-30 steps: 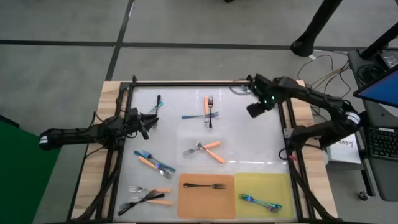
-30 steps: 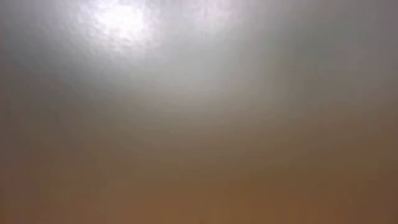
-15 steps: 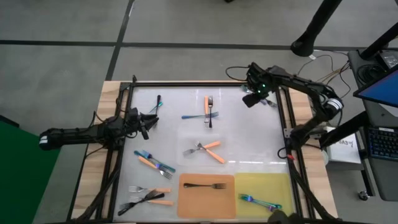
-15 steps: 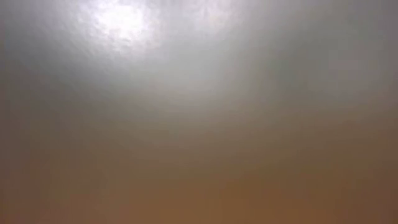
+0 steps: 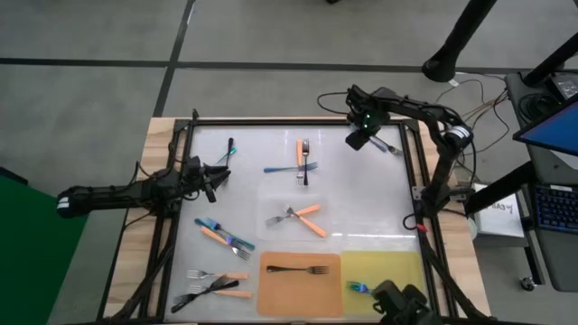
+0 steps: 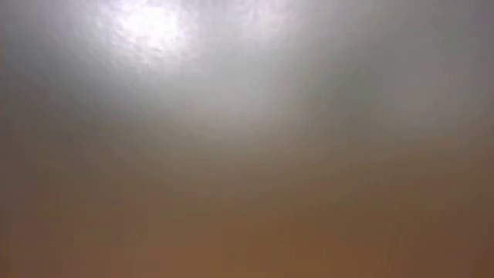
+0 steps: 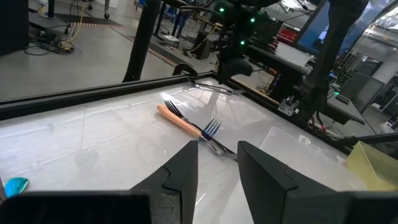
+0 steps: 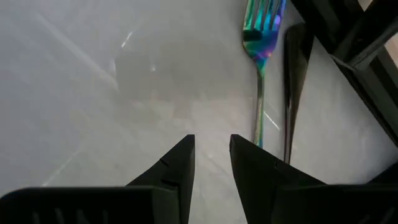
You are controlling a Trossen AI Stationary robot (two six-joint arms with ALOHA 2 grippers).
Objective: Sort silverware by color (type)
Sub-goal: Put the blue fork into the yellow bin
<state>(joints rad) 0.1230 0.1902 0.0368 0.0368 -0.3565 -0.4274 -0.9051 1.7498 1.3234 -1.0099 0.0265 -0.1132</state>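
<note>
Reaching is the step you are in: the right gripper, fingers slightly apart and empty, hangs at the desk's far right corner beside an iridescent fork, so next lower over its handle; the left gripper waits, fingers apart.

No text, label, brand, number or sign can be read in any view. A white sheet at the right edge of the high view carries dark marks too small to make out, and the low view is a blur.
</note>
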